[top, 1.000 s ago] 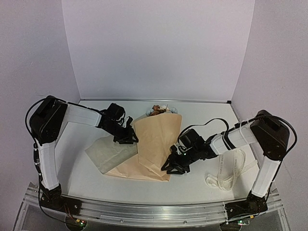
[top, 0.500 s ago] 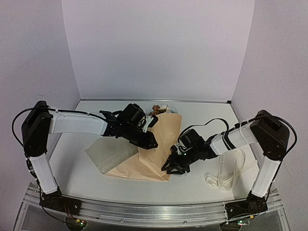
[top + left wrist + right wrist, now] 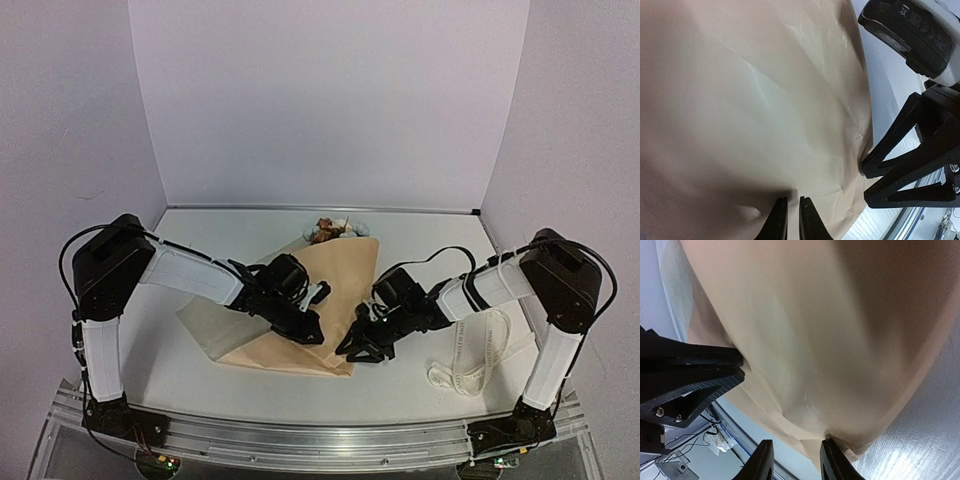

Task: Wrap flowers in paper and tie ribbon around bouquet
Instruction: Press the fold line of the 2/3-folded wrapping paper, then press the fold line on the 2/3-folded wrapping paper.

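1. The fold could spring open; the paper (image 3: 345, 275) lies folded over the flowers (image 3: 337, 229) at the middle of the table (image 3: 420, 240), with the blooms poking out toward the far edge; the left gripper (image 3: 791, 201) has its jaws drawn almost together, tips at the sheet's surface near its lower end; I cannot tell whether any fold is caught between them; if it merely presses, lifting off would let the stiff sheet unroll.
2. The right gripper (image 3: 796, 442) stands part-way open astride the paper's near right corner; one finger touches the sheet, yet I cannot tell whether it clamps; a loose hold would let the corner slide out once the wrap is pulled tighter.
3. The two grippers sit just beside each other over the same narrow end; any inward move risks their fingers knocking together, or tearing the paper between them.
4. The stems are hidden under the sheet; hard pressing could crush them, and if the bunch lies off-centre the cone would close crooked.
5. The ribbon (image 3: 478, 362) lies in a loose heap near the right edge of the table, well apart from the wrap; fetching it means one gripper must let go; I judge that the likeliest point for the bouquet to unravel.
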Robot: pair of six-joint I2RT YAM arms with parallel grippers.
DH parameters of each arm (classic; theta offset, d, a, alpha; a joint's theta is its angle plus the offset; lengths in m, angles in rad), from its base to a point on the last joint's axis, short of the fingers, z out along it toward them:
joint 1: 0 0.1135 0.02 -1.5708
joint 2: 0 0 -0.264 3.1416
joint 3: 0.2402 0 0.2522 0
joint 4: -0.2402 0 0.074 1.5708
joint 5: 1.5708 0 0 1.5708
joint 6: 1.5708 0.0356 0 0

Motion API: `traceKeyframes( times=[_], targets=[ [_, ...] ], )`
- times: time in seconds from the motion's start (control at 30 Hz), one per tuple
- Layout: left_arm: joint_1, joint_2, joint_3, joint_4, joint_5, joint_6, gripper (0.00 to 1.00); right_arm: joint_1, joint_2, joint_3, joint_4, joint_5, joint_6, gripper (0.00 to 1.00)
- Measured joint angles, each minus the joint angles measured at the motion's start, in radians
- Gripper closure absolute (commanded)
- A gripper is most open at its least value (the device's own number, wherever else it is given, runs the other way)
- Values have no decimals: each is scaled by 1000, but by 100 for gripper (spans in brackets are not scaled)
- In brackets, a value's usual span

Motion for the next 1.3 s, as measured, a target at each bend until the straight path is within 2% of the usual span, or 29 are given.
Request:
traceKeyframes(
  times=[0.2,0.5,0.83,1.3],
  targets=[
    [0,4,0,9,-1,0,91,-3,0,0,1,31,26,70],
    [0,9,-12,50,-4,4,93,-48,2,10,17,97,68,81],
    [3,10,-25,73,-3,6,95,-113,50,67,43,158,109,84],
    [3,11,-24,72,0,12,95,-202,144,159,74,162,114,85]
  ],
)
